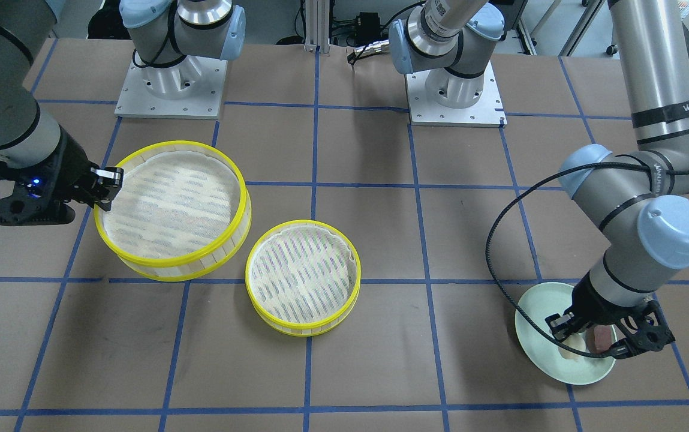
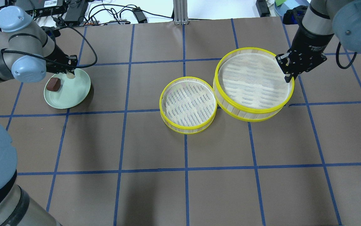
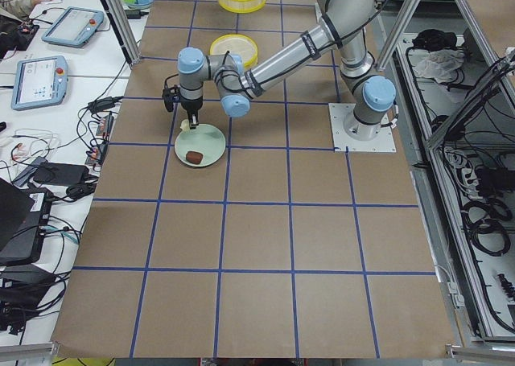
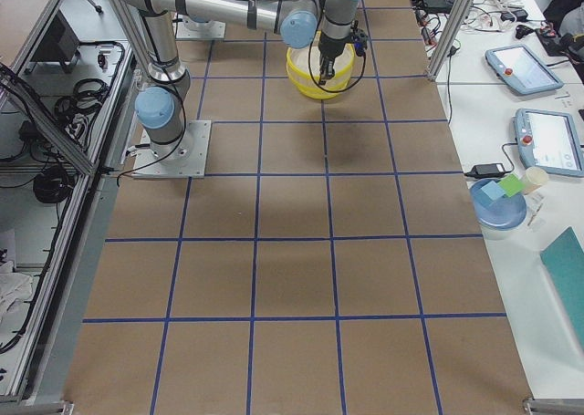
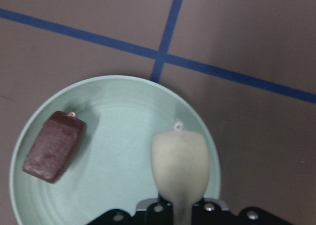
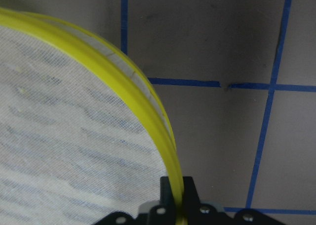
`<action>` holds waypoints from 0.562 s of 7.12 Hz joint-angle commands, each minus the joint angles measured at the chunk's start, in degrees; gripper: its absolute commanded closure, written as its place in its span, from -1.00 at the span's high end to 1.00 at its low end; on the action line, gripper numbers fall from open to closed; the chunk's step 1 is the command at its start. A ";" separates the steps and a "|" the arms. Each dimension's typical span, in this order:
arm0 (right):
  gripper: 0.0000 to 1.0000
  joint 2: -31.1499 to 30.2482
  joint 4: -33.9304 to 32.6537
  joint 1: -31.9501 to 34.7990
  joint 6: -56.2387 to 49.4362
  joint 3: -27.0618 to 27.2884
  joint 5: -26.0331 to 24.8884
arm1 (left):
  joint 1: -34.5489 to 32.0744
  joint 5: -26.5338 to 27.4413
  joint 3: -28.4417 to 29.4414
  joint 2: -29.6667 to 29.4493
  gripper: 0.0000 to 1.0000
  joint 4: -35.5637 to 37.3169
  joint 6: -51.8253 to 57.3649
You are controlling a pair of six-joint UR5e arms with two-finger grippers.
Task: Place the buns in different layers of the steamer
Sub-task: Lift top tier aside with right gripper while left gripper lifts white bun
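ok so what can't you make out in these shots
- White bun: near end hidden in the left claw, itself cut off by the left wrist view's bottom edge; whether it touches the plate is unclear.
- Brown bun: partly behind that claw in the front view.
- Right claw: rear cut off by the right wrist view's bottom edge, tips at the big tray rim.

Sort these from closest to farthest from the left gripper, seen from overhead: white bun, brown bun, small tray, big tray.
From the left gripper:
1. white bun, in its grip
2. brown bun, on the plate
3. small tray, table's middle
4. big tray, far right
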 commanded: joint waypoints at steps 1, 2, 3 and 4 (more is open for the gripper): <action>-1.00 -0.03 0.89 -0.69 -0.67 0.17 -1.35 | -8.93 -0.11 -0.11 2.30 -1.00 -0.25 -11.08; -1.00 -0.56 0.89 -0.69 -0.67 0.08 -1.35 | -13.58 -0.72 -0.28 2.82 -1.00 -0.25 -15.65; -1.00 -0.56 0.71 -0.69 -0.59 0.08 -1.35 | -17.72 -1.16 -0.72 2.57 -1.00 -0.25 -21.79; -1.00 -0.56 0.80 -0.69 -0.50 0.08 -1.09 | -20.63 -2.99 -0.73 2.83 -1.00 -0.25 -23.76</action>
